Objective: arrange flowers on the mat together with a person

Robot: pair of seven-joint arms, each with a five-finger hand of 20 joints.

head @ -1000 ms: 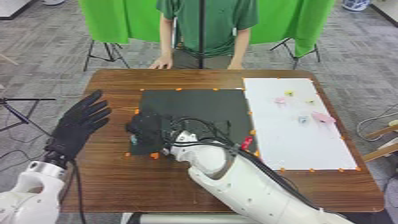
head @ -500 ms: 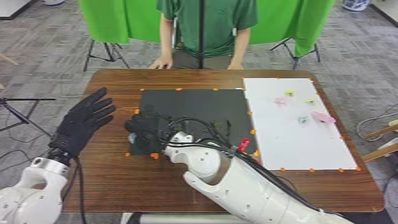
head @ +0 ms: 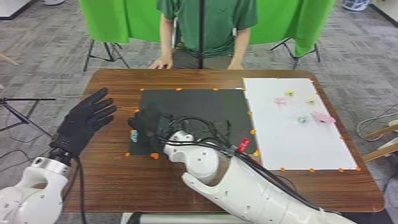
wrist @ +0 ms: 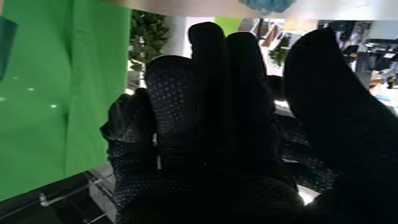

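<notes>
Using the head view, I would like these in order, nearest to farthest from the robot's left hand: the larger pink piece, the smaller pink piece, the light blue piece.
From the left hand:
1. Light blue piece, at the black mat's left edge.
2. Smaller pink piece, left part of the white mat.
3. Larger pink piece, farther right there.

Table (head: 102, 187): evenly lit in the head view.
White sheet (head: 306, 145): bright and pale across its surface.
Black mat (head: 187, 96): dark, blending into the right hand (head: 148, 122).
Glove (wrist: 218, 100): nearly black in the right wrist view, backlit, with white glare through gaps between fingers.
Green cloth (wrist: 44, 130): bright, dotted with small glints.
Room behind (wrist: 382, 75): washed out in white patches.
</notes>
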